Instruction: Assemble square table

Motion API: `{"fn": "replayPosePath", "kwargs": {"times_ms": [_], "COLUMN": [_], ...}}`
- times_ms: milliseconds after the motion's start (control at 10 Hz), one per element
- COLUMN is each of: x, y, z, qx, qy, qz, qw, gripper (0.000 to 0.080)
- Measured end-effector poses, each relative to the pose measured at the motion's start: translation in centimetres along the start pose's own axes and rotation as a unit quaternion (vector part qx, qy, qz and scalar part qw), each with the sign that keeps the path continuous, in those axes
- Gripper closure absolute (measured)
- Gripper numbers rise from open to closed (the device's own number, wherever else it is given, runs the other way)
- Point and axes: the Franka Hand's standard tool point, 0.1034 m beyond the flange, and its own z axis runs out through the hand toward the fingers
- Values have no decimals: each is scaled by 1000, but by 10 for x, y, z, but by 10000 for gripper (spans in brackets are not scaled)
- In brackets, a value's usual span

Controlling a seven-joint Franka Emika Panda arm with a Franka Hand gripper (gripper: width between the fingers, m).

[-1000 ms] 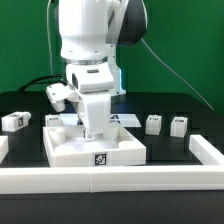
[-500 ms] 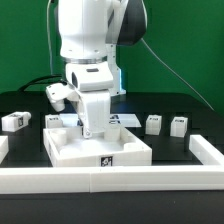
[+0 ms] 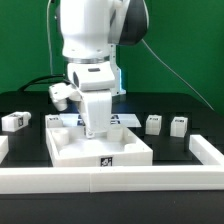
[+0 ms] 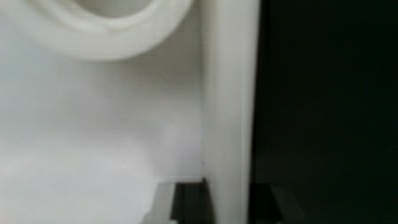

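Note:
The white square table top, with a raised rim and a tag on its front face, lies in the middle of the black table. My gripper is down at its far rim. In the wrist view the dark fingers stand on either side of the upright rim, closed on it, beside a raised round socket on the top's floor. Two white tagged legs lie at the exterior view's left. Two more lie at its right.
A long white border wall runs along the front, with a side wall running back at the exterior view's right. The marker board lies flat behind the table top. A cable hangs behind the arm.
The table top has slid a little toward the exterior view's right with the gripper on its rim. The legs have not moved.

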Motion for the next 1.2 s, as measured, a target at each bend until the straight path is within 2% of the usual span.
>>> {"fn": "replayPosePath", "kwargs": {"times_ms": [300,600,1000,1200], "x": [50,77,89,91], "y": [19,33,53,54], "z": [-4,-5,-1,0], "qx": [-8,-13,-17,-15], "qy": [5,8,16,17], "qz": [43,40,37,50], "qw": [999,999,999,999], "gripper": [732,733,733,732]}}
